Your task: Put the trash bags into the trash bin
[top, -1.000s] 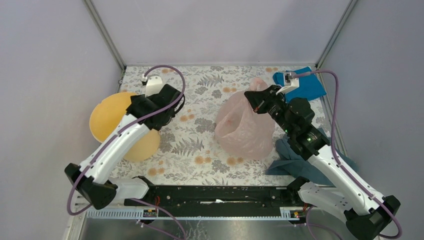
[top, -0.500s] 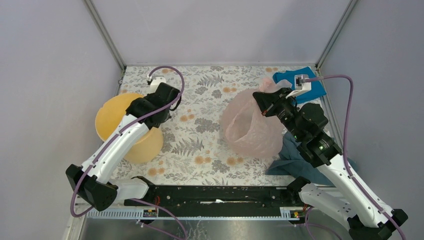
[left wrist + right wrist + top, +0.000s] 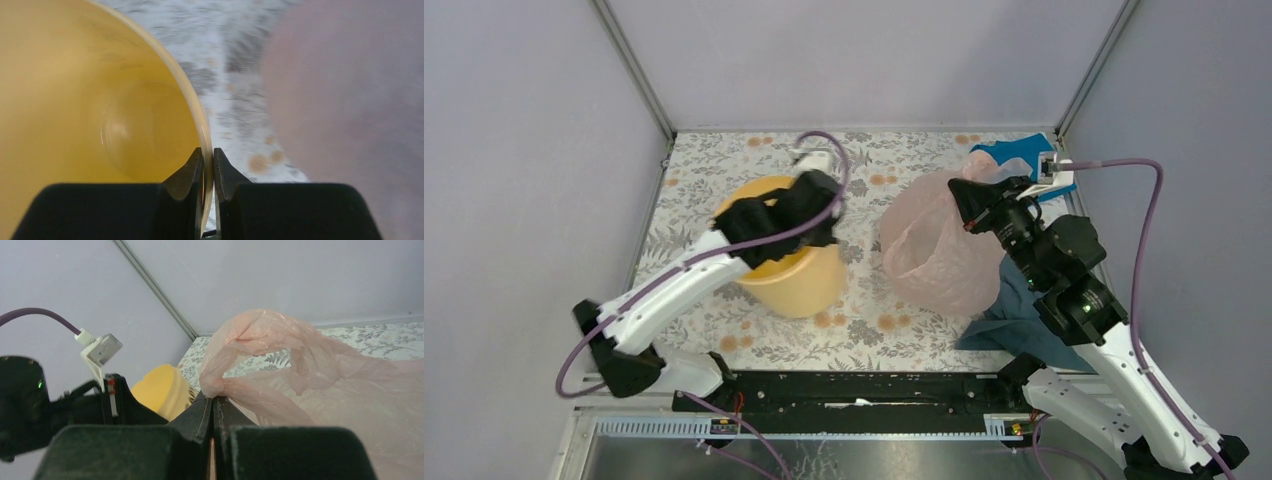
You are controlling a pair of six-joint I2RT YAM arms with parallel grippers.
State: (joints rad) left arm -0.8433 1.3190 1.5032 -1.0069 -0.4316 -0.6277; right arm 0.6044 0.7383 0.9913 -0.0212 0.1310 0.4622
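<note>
The yellow-orange trash bin stands mid-table, left of centre, tipped a little. My left gripper is shut on its right rim; in the left wrist view the rim runs between the two closed fingers and the bin's inside shows bare. The pale-pink translucent trash bag hangs to the right of the bin, its mouth facing the bin. My right gripper is shut on a twisted fold of the bag's top edge; the bin shows beyond it.
A bright blue cloth lies at the far right corner. A grey-blue cloth lies crumpled under the right arm. Grey walls close in the floral table on three sides.
My left gripper has shut on the bin's rim and dragged the bin rightwards toward the bag. The right gripper with the bag has drifted slightly right.
</note>
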